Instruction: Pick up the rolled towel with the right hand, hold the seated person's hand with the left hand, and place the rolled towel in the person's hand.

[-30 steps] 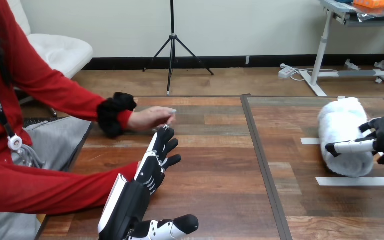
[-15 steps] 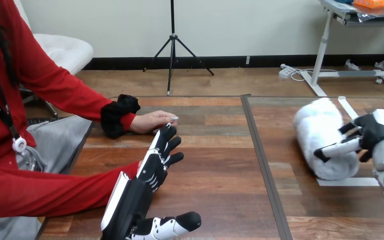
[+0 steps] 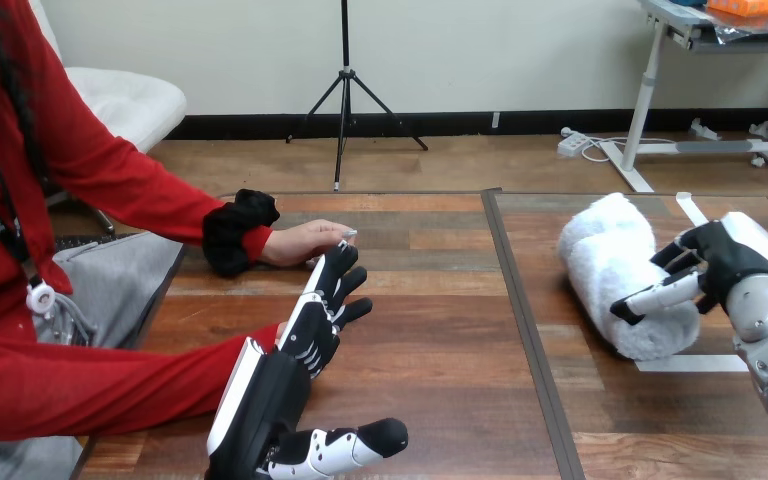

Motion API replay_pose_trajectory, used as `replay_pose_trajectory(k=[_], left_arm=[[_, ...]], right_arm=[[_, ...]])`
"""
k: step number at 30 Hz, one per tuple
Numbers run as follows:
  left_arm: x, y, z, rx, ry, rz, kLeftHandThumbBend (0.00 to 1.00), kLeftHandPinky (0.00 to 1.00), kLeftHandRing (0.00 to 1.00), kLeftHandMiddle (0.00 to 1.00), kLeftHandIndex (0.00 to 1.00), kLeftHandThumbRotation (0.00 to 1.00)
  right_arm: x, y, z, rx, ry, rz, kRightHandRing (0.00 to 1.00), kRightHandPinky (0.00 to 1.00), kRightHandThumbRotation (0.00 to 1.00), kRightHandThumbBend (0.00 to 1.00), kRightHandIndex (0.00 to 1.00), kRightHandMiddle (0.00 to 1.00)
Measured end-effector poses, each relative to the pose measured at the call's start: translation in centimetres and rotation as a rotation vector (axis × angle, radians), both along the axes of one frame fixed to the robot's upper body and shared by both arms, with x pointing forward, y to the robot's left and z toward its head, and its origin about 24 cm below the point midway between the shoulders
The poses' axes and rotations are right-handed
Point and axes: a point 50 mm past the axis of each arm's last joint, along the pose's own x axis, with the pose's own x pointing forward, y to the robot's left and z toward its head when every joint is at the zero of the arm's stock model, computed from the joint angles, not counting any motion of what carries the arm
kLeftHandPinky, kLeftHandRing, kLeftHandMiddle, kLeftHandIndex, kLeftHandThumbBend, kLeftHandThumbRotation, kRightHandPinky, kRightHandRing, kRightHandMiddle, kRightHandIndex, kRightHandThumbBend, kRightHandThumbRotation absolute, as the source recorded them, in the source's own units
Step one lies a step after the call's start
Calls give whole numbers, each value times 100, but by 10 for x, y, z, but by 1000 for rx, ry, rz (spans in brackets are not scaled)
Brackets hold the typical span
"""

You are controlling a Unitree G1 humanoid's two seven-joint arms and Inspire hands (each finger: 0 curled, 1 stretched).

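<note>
White towel (image 3: 608,270) is being moved left by the R hand (image 3: 725,262): fingers against its right side, thumb across the front. It's at the right of the tabletop (image 3: 440,330), well apart from the person's hand (image 3: 300,242); can't tell if it's lifted. L hand (image 3: 310,335) is relaxed, fingers straight, tips just beside that hand, not round it. Step, I'd judge: grip the towel w/o crushing the roll, and close the L hand gently. The person's hand rests on the tabletop, nothing seen in it.
</note>
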Motion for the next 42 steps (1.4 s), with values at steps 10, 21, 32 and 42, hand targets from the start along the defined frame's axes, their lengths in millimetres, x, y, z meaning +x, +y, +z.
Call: replay_pose_trajectory(k=[10,21,32,42], left_arm=[[2,-1,1,-2,-2,-3,100,88,96,99,98,54],[4,-1,2,-2,-4,-3,100,88,95,99,98,55],[5,-1,2,-1,-1,-3,100,87,95,99,98,54],[5,0,2,-6,-1,0,100,87,95,98,98,53]], right_arm=[[2,8,-1,21,-23,62,63,55,0,88,44,64],[0,17,-4,74,-58,164,44,38,0,84,44,47],[-5,28,-7,150,-116,282,38,32,0,81,43,44],[-16,36,-12,233,-177,374,35,29,0,76,44,44]])
